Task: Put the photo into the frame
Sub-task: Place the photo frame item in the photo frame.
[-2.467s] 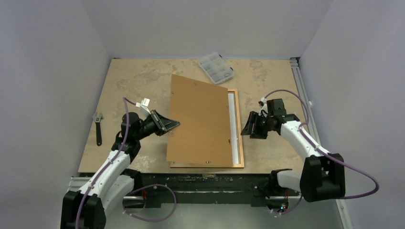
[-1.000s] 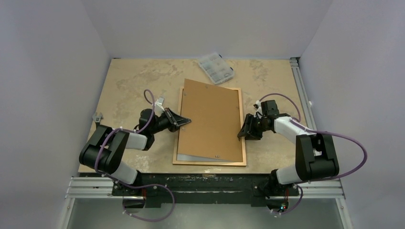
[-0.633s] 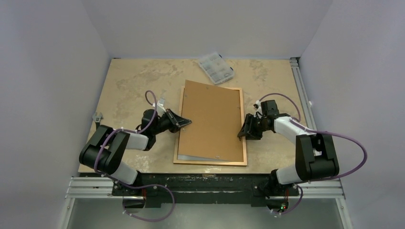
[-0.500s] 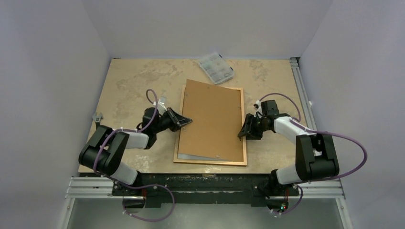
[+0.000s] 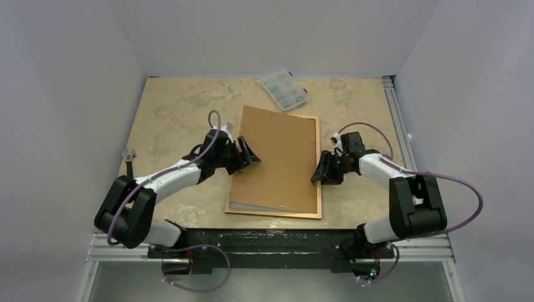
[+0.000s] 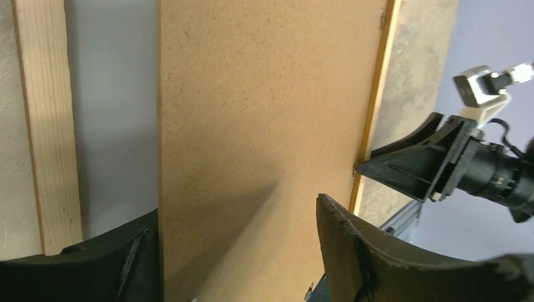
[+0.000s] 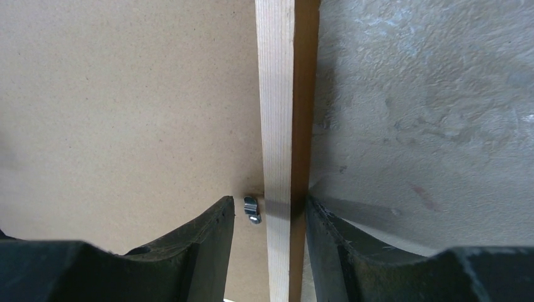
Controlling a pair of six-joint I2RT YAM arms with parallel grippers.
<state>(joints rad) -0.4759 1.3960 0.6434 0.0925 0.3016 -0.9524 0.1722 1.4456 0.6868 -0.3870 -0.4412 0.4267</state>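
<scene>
1. I am working on the closing-up step. The frame [image 5: 277, 214] is lying flat at the middle of the tabletop [image 5: 182, 107]. The brown backing board [image 5: 277, 160] is resting on it askew, with its far-left corner poking out over the far rail.
2. The photo is not showing in any view, and I am judging it to be lying under the board, inside the frame. A pale grey strip [image 6: 110, 113] is showing between the board's left edge and the left rail. I cannot tell whether that is the photo's white back or the pane.
3. My left hand [image 5: 253, 154] is straddling the board's left edge with its fingers apart, one under and one above, clamped on nothing. I am planning to press lightly there and turn the board until its edges are running parallel with the rails and it is dropping in between them.
4. My right hand [image 5: 317, 175] is straddling the right rail [image 7: 277, 113] with its fingers apart. One is sitting on the board side by a small metal tab [image 7: 252, 209] and the other on the tabletop side against the wood. A sliver of gap is showing on the board side, so I am reading this as a brace, not a clamp. It is worth holding there so the frame is not sliding while the left pushes.
5. I am watching for the board riding up on a rail or dragging whatever is lying beneath it, so I am favouring slow, shallow nudges.
</scene>
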